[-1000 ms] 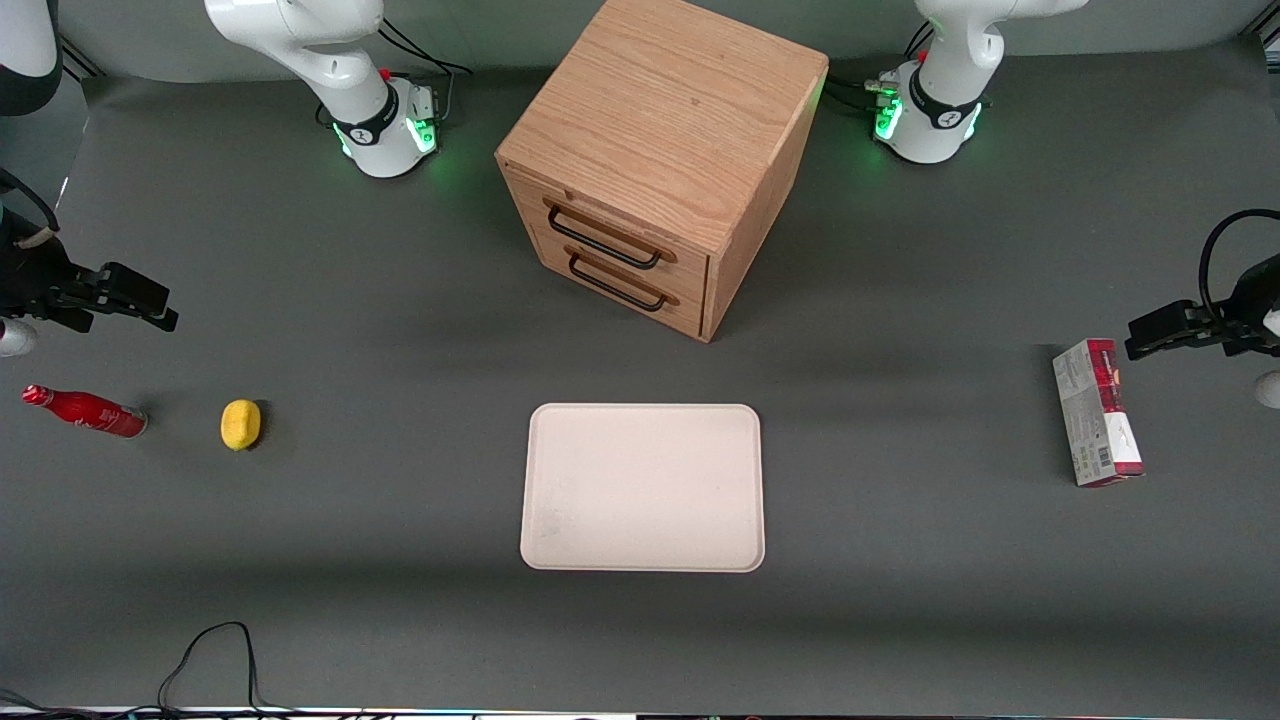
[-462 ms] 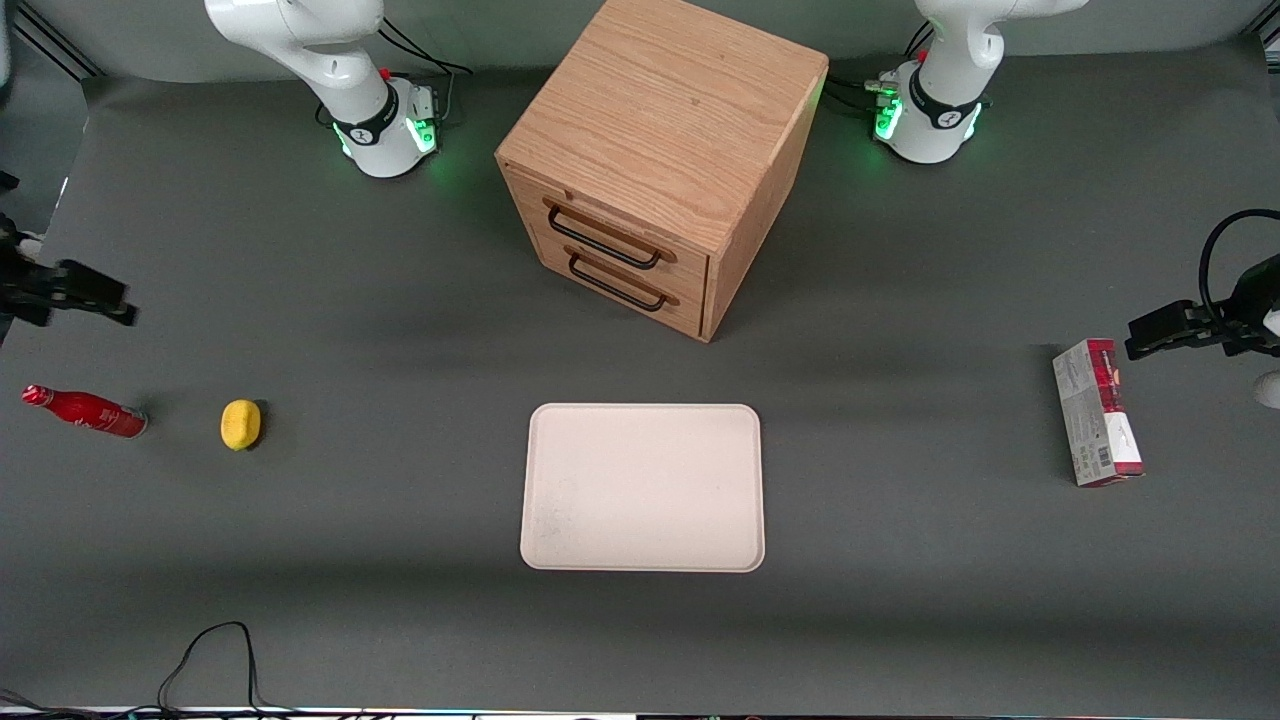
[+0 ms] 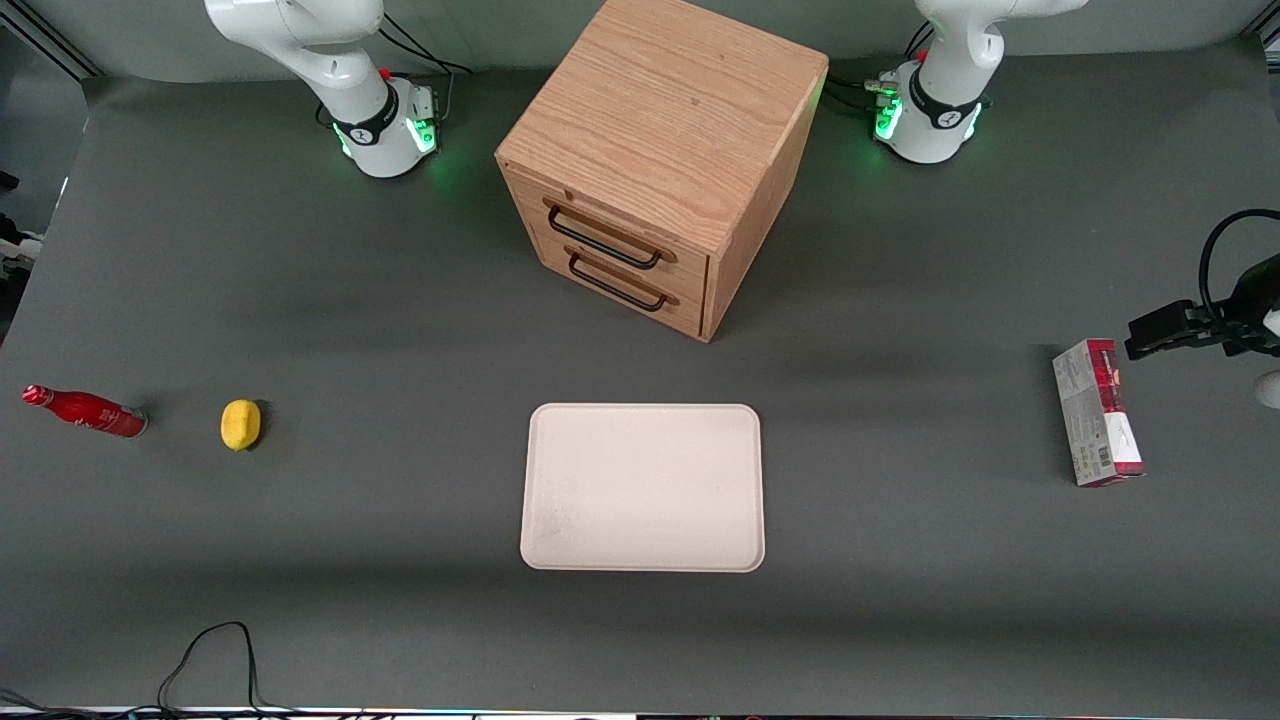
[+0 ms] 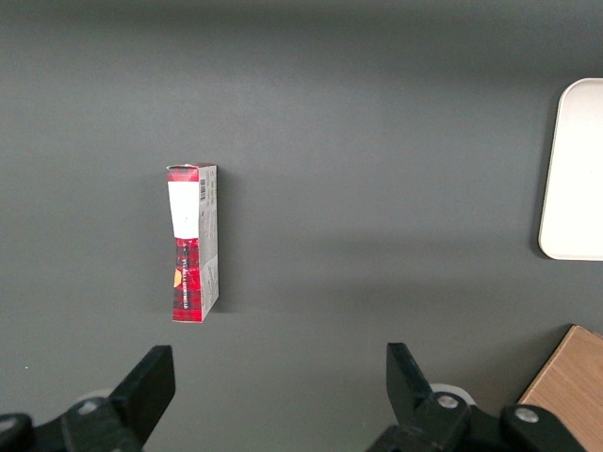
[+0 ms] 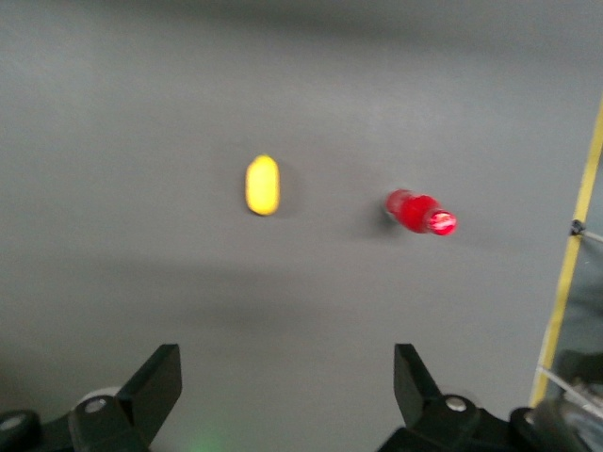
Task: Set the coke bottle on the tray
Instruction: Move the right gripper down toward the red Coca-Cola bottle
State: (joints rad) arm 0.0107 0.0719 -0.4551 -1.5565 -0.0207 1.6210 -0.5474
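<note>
Clearly nothing is grasped yet: the gripper (image 5: 287, 391) hangs high over the bottle's end of the worktop.

Its jaws stand wide apart and empty in the right wrist view, with the coke bottle (image 5: 420, 212) and the lemon (image 5: 262, 185) on the worktop (image 5: 141, 113) below. From the front the gripper is out of sight. The coke bottle (image 3: 85, 410) lies at the working arm's end of the worktop, the lemon (image 3: 240, 424) near it toward the middle. The tray (image 3: 642, 487) lies bare, well apart from the bottle and in front of the wooden drawer cabinet (image 3: 655, 160). By my judgement the descent, grasp, carry and placing all remain.
</note>
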